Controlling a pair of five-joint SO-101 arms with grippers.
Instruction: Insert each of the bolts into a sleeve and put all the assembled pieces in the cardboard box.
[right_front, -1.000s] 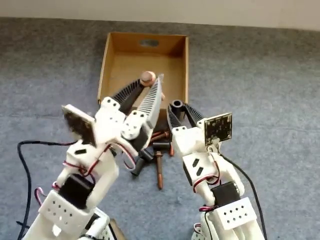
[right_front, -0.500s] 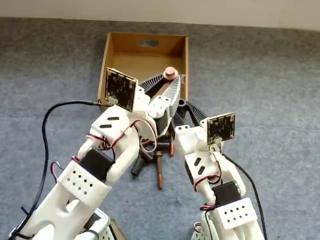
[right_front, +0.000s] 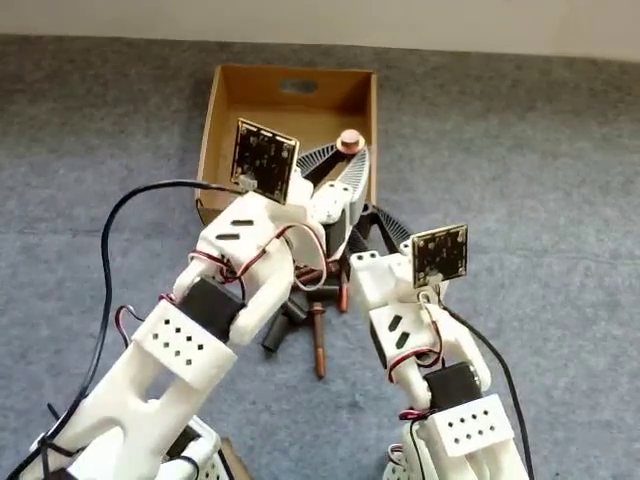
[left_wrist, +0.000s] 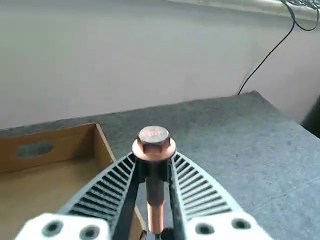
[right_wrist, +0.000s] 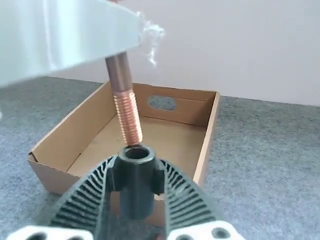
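Mating underway, with left pincer (left_wrist: 152, 161) clamped on the bolt (left_wrist: 154, 142) below its head, threaded tip poised at the mouth of the sleeve (right_wrist: 134, 172) pinched upright in right pincer (right_wrist: 135, 166) just by the box (right_wrist: 209, 127); next up, likely a straight, aligned push down to seat it.

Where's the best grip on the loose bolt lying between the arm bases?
Mid-shank of the bolt, from straight above, closing across the shaft: it lies flat on the carpet, and its far end is crowded by sleeves.
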